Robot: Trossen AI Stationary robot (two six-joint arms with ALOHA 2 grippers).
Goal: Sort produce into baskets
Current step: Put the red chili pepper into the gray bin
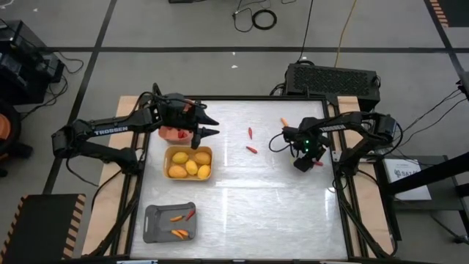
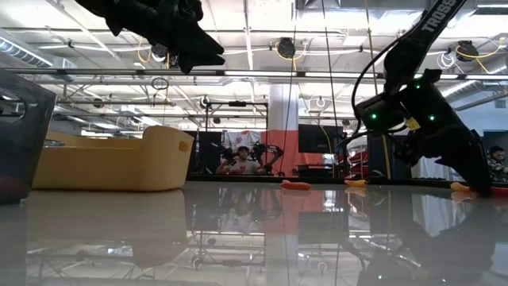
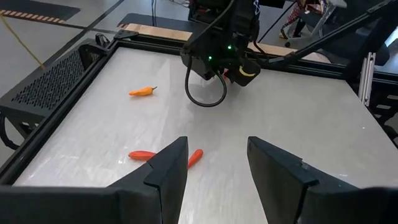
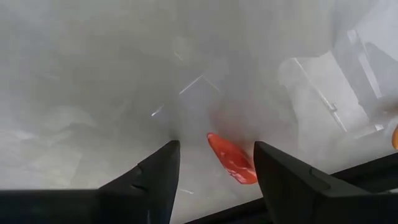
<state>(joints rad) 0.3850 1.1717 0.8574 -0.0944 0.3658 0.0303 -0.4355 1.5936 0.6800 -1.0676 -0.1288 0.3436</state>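
Note:
My right gripper [image 4: 217, 149] is open and points down at the table's right side [image 1: 306, 164]. A small red piece of produce [image 4: 231, 158] lies on the table between its fingers, nearer one of them. My left gripper [image 3: 217, 149] hangs open with nothing in it, above the salmon basket [image 1: 165, 135] [image 1: 211, 126]. The yellow basket [image 1: 168, 152] holds several yellow fruits [image 1: 189, 166]. The grey basket [image 1: 155, 220] holds orange and red sticks [image 1: 178, 218]. Two red sticks [image 1: 250, 133] [image 1: 251, 149] and an orange one [image 1: 284, 122] lie loose on the table.
The three baskets stand in a row along the table's left side. A black frame [image 1: 333, 183] edges the white tabletop. A black box [image 1: 331, 77] sits beyond the far edge. The tabletop's middle and near right [image 1: 278, 213] are bare.

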